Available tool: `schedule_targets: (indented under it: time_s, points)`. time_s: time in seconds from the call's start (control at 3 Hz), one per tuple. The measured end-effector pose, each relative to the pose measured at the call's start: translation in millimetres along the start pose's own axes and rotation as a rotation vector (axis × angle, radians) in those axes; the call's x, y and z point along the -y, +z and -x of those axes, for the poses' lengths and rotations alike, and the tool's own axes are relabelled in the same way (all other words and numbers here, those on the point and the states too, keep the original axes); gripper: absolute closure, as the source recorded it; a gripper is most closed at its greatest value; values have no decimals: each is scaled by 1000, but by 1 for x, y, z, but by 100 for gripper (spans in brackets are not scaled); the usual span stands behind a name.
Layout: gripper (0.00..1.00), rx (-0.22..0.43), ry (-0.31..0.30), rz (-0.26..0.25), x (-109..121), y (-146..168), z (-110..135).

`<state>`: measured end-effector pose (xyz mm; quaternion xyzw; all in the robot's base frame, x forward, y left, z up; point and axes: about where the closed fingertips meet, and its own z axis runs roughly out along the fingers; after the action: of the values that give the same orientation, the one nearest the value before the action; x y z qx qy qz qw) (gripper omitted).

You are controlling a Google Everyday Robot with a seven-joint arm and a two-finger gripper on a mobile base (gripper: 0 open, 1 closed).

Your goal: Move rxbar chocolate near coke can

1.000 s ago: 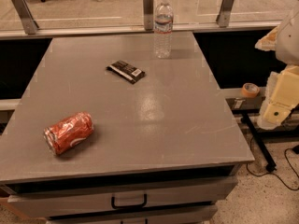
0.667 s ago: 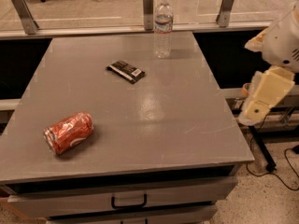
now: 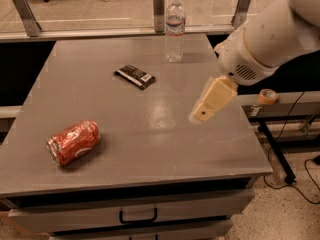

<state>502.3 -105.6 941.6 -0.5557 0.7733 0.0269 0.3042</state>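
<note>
Swinging in from off the counter's right edge, the arm now carries the claw (image 3: pixel 202 113) out over the counter (image 3: pixel 165 154). A second ago it hung beside that edge. Claw sits well to the right of the coke can (image 3: pixel 74 142), clear of the surface by the look of it. How far open it is: all the way. It has hold of nothing.

Rxbar chocolate (image 3: pixel 135 76) lies flat, untouched, well apart from the coke can, back and to the right of it. Coke can on its side, dented, same spot as before. Water bottle (image 3: pixel 175 29) upright, farther back and right of the can than the bar.

Reading: approach under way, grasp not yet started, whole carry to the can still to do.

Count: one rxbar, one coke can, one bottle, one claw.
</note>
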Motion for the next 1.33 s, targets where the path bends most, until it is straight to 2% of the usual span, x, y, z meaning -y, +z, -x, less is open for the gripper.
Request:
schedule_targets:
  time_s: [0.33,0.67,1.0,1.33]
  points:
    - [0,35,-2,-48,10,-1,10]
    - [0,51,42,-80,13,0,11]
    - [0,140,159,-85,29,31,23]
    - [0,259,230,-69,46,68,41]
